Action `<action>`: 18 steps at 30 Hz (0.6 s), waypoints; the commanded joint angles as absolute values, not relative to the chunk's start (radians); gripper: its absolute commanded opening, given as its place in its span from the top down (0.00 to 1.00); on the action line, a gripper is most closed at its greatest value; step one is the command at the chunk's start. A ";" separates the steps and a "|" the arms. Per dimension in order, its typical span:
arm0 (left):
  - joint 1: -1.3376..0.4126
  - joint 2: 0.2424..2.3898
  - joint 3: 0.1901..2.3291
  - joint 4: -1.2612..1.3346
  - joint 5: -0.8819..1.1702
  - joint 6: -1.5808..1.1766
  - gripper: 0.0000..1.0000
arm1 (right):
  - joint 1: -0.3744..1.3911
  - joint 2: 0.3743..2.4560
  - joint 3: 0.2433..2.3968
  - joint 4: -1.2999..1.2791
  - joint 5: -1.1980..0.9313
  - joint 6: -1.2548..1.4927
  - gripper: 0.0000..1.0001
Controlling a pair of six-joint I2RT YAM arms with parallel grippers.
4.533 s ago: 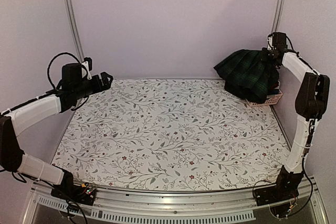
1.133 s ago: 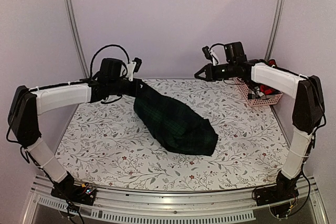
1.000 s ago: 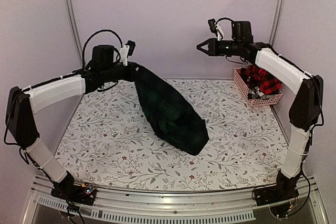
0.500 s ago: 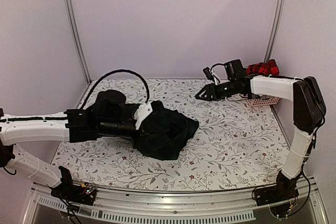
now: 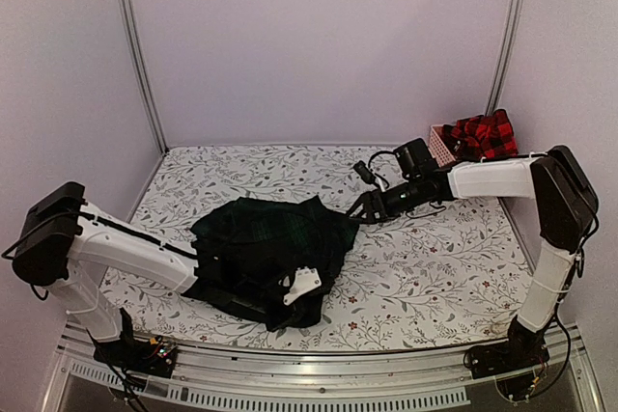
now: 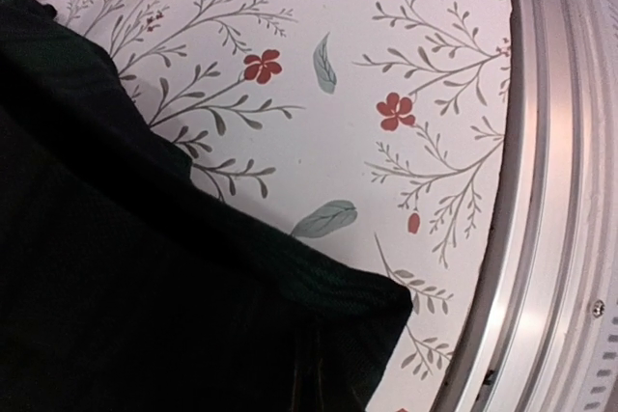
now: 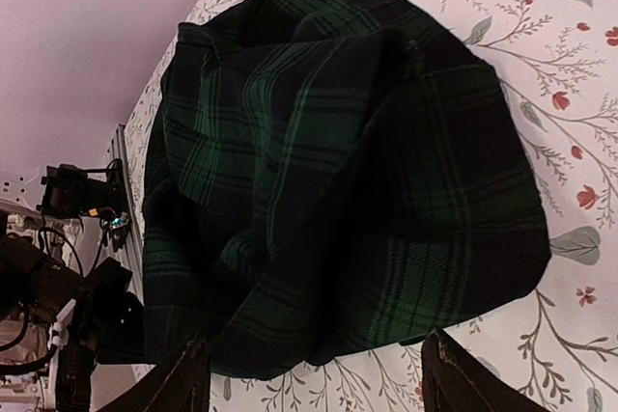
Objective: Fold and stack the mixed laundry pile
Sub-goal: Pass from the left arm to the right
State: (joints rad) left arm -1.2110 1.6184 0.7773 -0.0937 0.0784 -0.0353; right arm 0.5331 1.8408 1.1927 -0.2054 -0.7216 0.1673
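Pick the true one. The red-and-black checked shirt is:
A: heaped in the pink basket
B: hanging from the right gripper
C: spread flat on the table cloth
A: the checked shirt sits bunched on top of the pink basket at the table's far right corner.

Leaf-print table cloth [image 5: 444, 267] carries a crumpled green tartan garment [image 5: 266, 238], spread just ahead of the right gripper [image 5: 359, 215]. Pink basket [image 5: 437, 138] behind it, apparently on the cloth.
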 commanded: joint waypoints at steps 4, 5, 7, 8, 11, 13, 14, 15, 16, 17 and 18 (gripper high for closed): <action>-1.241 1.706 0.855 0.064 0.120 -0.004 1.00 | 0.574 1.813 1.148 -0.140 -0.764 0.232 0.12; -1.246 1.728 0.871 0.081 0.126 -0.002 1.00 | 0.574 1.829 1.160 -0.144 -0.766 0.245 0.09; -1.254 1.769 0.904 0.102 0.130 -0.002 1.00 | 0.582 1.857 1.191 -0.161 -0.763 0.257 0.02; -1.255 1.785 0.918 0.107 0.132 -0.002 1.00 | 0.588 1.869 1.208 -0.173 -0.754 0.260 0.01; -1.264 1.816 0.942 0.116 0.121 0.021 1.00 | 0.604 1.934 1.258 -0.216 -0.708 0.265 0.01; -1.270 1.822 0.946 0.117 0.122 0.026 1.00 | 0.614 1.982 1.292 -0.236 -0.677 0.260 0.01; -1.272 1.822 0.946 0.117 0.125 0.030 1.00 | 0.618 2.002 1.306 -0.238 -0.672 0.260 0.03; -1.277 1.822 0.944 0.116 0.122 0.031 1.00 | 0.626 2.023 1.320 -0.235 -0.683 0.261 0.06; -1.278 1.821 0.941 0.114 0.118 0.031 1.00 | 0.634 2.034 1.334 -0.233 -0.699 0.262 0.10; -1.280 1.820 0.938 0.111 0.115 0.028 1.00 | 0.641 2.046 1.349 -0.230 -0.710 0.266 0.13; -1.280 1.818 0.934 0.109 0.112 0.028 0.99 | 0.653 2.053 1.361 -0.225 -0.718 0.268 0.18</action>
State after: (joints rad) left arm -1.2530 1.8130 0.9260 0.0799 0.1028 0.0105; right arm 0.6147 2.0075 1.3052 -0.2058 -0.7097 0.2543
